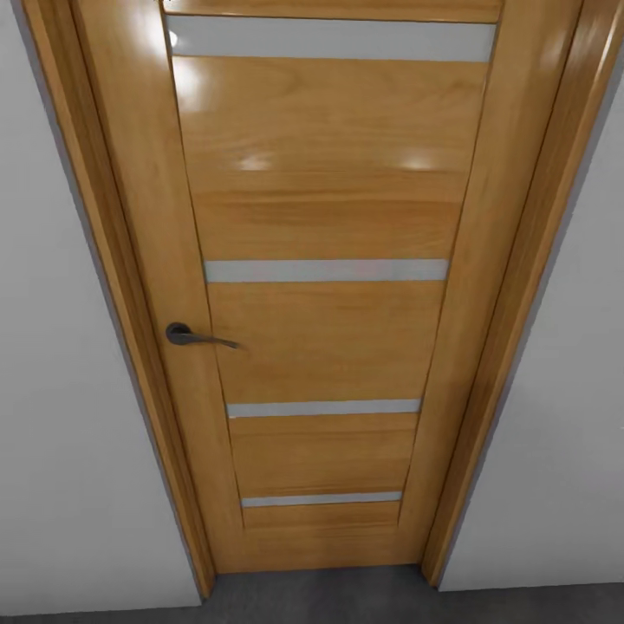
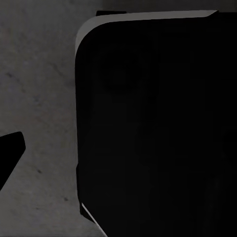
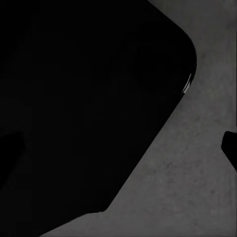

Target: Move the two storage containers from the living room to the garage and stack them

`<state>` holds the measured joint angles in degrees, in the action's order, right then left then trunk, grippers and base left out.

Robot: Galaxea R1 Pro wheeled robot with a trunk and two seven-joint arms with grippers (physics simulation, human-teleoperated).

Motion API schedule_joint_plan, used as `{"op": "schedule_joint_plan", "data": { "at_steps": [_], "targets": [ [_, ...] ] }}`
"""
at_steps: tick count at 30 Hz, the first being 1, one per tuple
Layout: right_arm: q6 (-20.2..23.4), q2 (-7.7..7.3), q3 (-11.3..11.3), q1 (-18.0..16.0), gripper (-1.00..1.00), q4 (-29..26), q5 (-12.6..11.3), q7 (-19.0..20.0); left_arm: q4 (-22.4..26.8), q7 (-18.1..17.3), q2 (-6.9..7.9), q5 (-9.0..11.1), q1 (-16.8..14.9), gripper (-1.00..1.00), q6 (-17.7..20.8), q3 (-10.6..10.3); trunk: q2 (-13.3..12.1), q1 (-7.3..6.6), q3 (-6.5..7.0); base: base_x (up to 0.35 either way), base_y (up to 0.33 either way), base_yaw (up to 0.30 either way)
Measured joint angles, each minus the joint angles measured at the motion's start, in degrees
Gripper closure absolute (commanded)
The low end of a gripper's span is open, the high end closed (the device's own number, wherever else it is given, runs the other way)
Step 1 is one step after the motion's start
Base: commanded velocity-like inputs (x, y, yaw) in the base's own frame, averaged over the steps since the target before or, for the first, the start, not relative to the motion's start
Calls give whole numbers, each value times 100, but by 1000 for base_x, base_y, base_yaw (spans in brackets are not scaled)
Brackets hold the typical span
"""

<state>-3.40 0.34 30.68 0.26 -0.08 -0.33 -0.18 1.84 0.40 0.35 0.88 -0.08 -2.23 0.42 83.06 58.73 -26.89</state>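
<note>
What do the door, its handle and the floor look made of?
Door: wood, probably varnished; grain lines and glossy highlights show. Its strips: pale grey, matte, maybe frosted glass. Handle: dark metal by its dull sheen. Floor: grey, rough and mottled, looks like concrete.

We face a closed door [image 1: 329,286] set in its frame [image 1: 117,286], with walls [image 1: 61,416] to the left and right of it. Its handle [image 1: 195,336] sits on the door's left side, about halfway up, and four glass strips [image 1: 325,270] cross the panel one above another. The floor [image 1: 347,598] lies near us, at the foot of the door.
</note>
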Motion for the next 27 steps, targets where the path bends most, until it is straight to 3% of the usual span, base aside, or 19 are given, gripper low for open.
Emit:
{"op": "schedule_joint_plan", "data": {
  "at_steps": [11,27],
  "targets": [
    [3,-24,4,0,-100,0,29,-6,1,-15,0,3,0,-100,1,0,-1,0,0,6,-3,138],
    [-6,-31,7,1,-100,0,10,-7,2,-24,0,0,0,-100,3,-1,-1,-1,0,217,0,-22]
  ]
}}
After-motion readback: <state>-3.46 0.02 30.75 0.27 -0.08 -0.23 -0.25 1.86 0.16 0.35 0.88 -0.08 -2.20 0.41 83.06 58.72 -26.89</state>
